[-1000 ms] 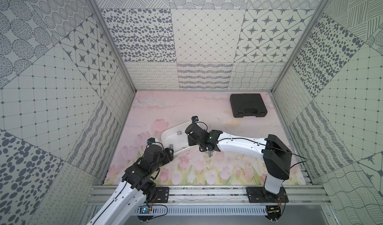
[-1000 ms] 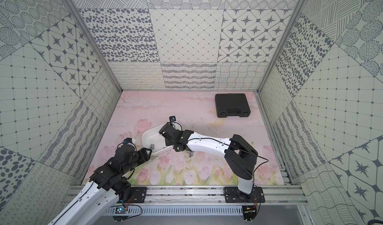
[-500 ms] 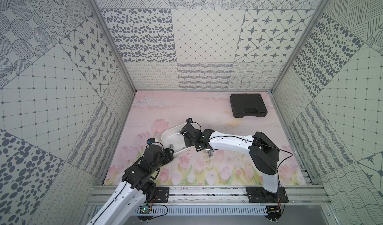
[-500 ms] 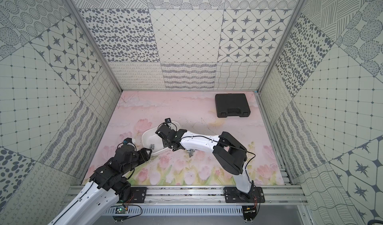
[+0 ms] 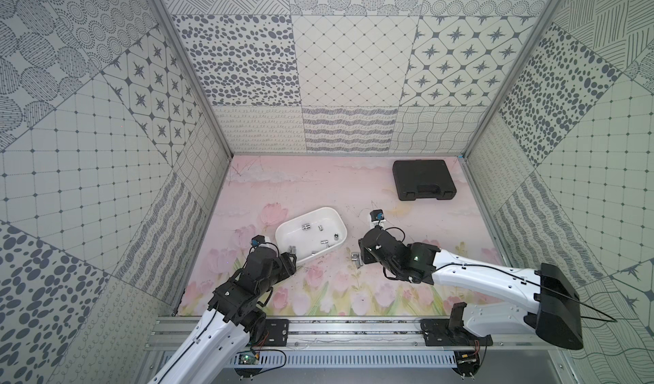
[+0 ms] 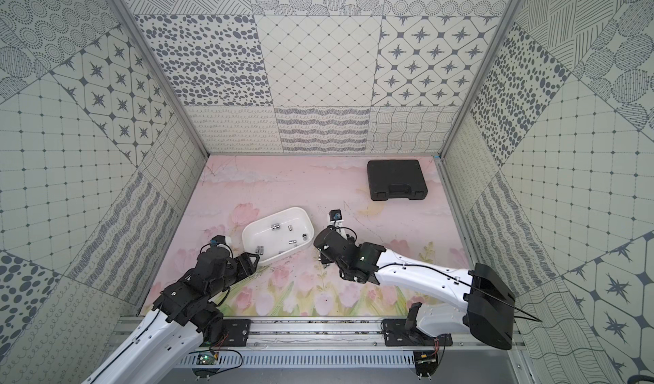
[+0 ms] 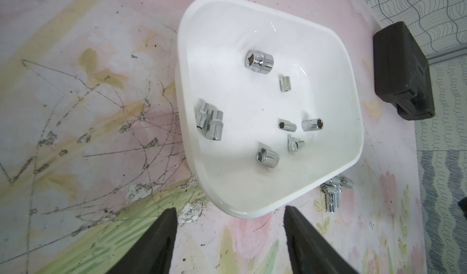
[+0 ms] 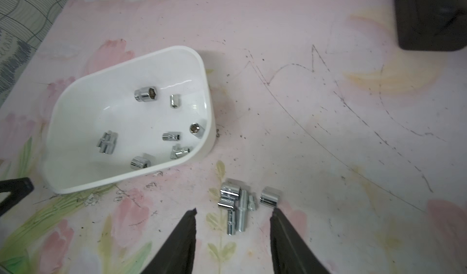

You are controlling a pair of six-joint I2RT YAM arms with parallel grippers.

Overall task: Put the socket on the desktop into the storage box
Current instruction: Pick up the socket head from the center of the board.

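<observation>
My right gripper [image 8: 233, 210] is spread and empty, chrome sockets [image 8: 243, 207] just ahead of its tips; left gripper [image 7: 230, 207] likewise spread, storage box [image 7: 181, 83] just ahead.

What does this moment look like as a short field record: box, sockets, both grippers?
storage box: white, on the desktop, several sockets inside
loose sockets: small cluster on the desktop beside the box
right gripper: open, empty, aimed at the cluster
left gripper: open, empty, at the box's near corner
tool case: black, shut, far back
</observation>
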